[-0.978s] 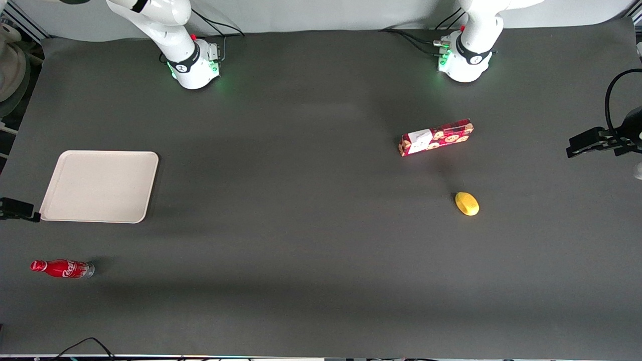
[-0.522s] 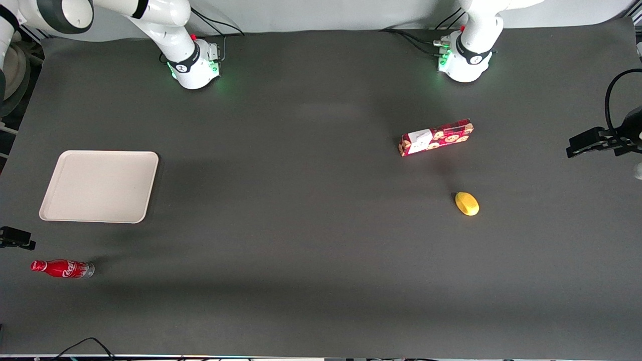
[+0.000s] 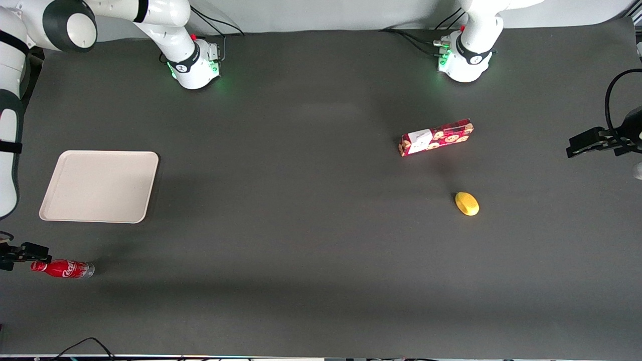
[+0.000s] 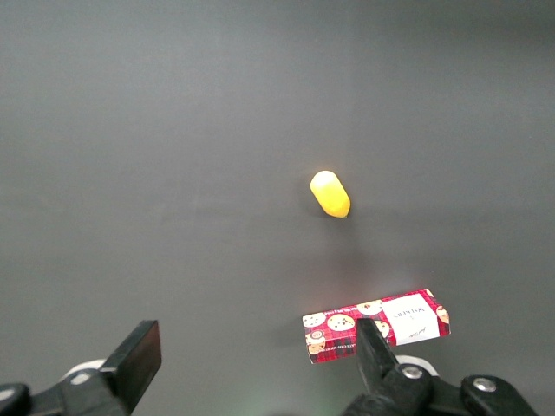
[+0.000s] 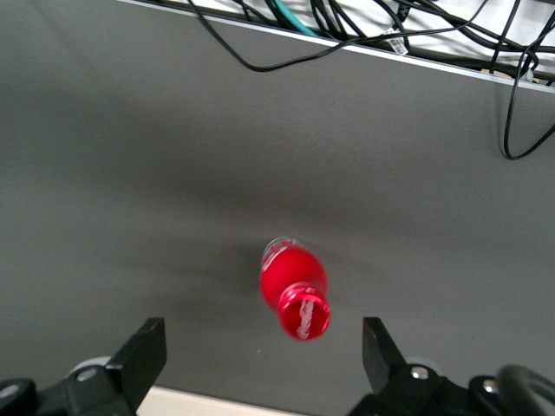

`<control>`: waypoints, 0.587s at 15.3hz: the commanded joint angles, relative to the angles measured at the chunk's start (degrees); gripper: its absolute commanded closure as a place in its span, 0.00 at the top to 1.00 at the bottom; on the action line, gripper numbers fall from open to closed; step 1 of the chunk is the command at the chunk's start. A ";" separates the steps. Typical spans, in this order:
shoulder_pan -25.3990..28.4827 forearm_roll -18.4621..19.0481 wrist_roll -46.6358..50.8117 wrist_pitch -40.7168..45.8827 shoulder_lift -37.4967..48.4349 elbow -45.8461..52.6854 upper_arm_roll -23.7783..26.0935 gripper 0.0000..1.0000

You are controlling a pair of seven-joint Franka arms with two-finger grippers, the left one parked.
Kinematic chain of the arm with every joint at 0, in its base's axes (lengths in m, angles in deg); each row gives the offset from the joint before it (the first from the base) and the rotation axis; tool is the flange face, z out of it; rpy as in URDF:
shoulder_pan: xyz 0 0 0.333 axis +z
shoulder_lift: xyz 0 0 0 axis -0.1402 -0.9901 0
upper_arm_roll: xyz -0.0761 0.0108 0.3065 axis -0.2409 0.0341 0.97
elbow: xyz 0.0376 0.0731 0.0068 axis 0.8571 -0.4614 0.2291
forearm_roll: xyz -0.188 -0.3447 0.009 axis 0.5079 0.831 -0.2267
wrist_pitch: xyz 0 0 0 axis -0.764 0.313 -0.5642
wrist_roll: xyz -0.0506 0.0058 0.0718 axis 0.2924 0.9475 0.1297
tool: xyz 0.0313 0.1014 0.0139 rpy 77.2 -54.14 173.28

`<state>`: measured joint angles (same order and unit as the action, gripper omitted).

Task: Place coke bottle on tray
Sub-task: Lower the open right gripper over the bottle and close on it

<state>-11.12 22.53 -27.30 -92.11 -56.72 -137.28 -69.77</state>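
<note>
1. The coke bottle (image 3: 62, 268) is a small, slim red bottle with white script lettering, a red cap and a silvery base. It stands upright on the dark grey table (image 3: 301, 250).
2. Taking the tray (image 3: 99, 186) as the landmark, the bottle stands nearer the front camera than the tray, apart from it, at the working arm's end of the table.
3. The tray is flat, beige and rectangular with rounded corners and a low rim.
4. In the right wrist view the bottle (image 5: 294, 288) shows cap-first and foreshortened, so its lettering is hidden.
5. The gripper (image 3: 20, 252) is cut off by the picture's edge in the front view. It sits just beside the bottle's cap.
6. In the right wrist view the gripper (image 5: 260, 355) has its jaws spread wide apart, gripping nothing, with the bottle between the two fingers (image 5: 139, 357).
7. The white right arm (image 3: 10, 125) reaches down alongside the tray.
8. A red cookie-print box (image 3: 436, 137) and a yellow lemon-like object (image 3: 467, 203) lie well apart from the tray, toward the parked arm's end.
</note>
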 commanded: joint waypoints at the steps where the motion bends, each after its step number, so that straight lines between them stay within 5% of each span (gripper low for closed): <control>1: -1.21 0.50 -3.04 -2.53 -3.67 2.39 0.32 1.00; 9: -2.18 0.41 -3.58 -4.73 -5.96 2.21 0.68 0.98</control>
<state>-12.62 22.53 -29.23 -96.08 -61.39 -136.88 -69.81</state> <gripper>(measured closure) 0.000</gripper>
